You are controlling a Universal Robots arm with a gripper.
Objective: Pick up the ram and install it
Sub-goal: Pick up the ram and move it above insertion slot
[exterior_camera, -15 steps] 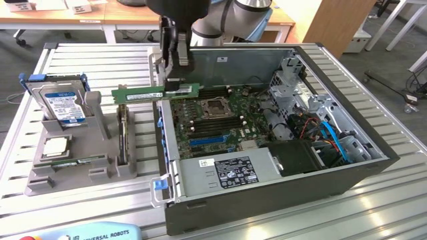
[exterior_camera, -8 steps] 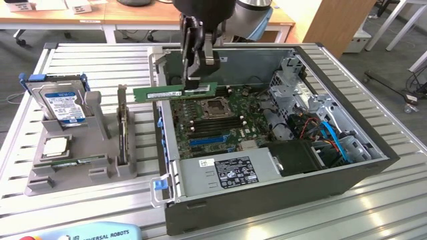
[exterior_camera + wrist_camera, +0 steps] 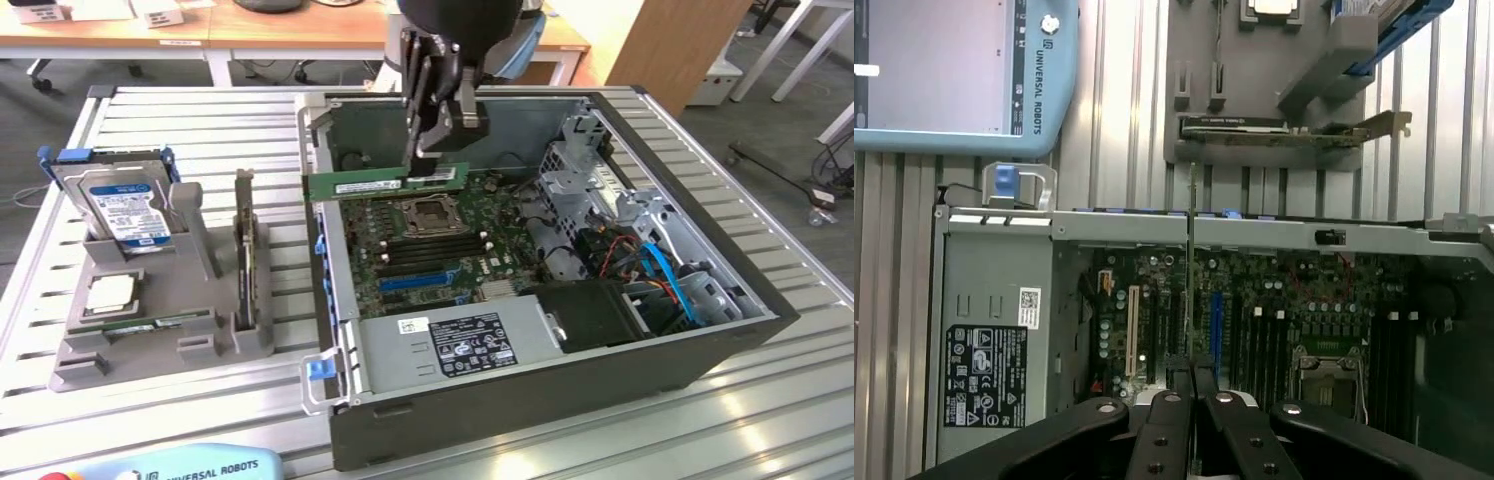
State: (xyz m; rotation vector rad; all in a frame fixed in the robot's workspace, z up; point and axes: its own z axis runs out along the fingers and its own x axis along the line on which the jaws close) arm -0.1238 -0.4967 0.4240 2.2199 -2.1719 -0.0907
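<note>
Just above the open computer case (image 3: 534,395), the gripper (image 3: 430,160) hung with its jaws closed on the ram (image 3: 387,184), pinching the green stick near its upper edge so that it lay level and on edge over the rear part of the case. In the wrist view the gripper (image 3: 1192,375) showed the ram (image 3: 1192,260) edge-on as a thin line running out across the inside of the case. The stick appeared to be clear of the motherboard (image 3: 441,255) on the floor of the case, though how far could not be told. Inside the case, the processor socket (image 3: 430,215) sat below the stick, with dark memory slots (image 3: 424,250) beside it. A metal drive cage (image 3: 587,170) and blue cables (image 3: 663,270) crowded the side of the case towards the exterior view's right, and a labelled power supply (image 3: 454,345) filled the near end of the case. Outside the case, on the exterior view's left, a gray holder (image 3: 147,330) carried a hard drive (image 3: 127,205), a square processor chip (image 3: 111,290) and an upright card (image 3: 244,250). A blue control tablet (image 3: 174,468) lay just in front of the case on the slatted table (image 3: 160,120).
</note>
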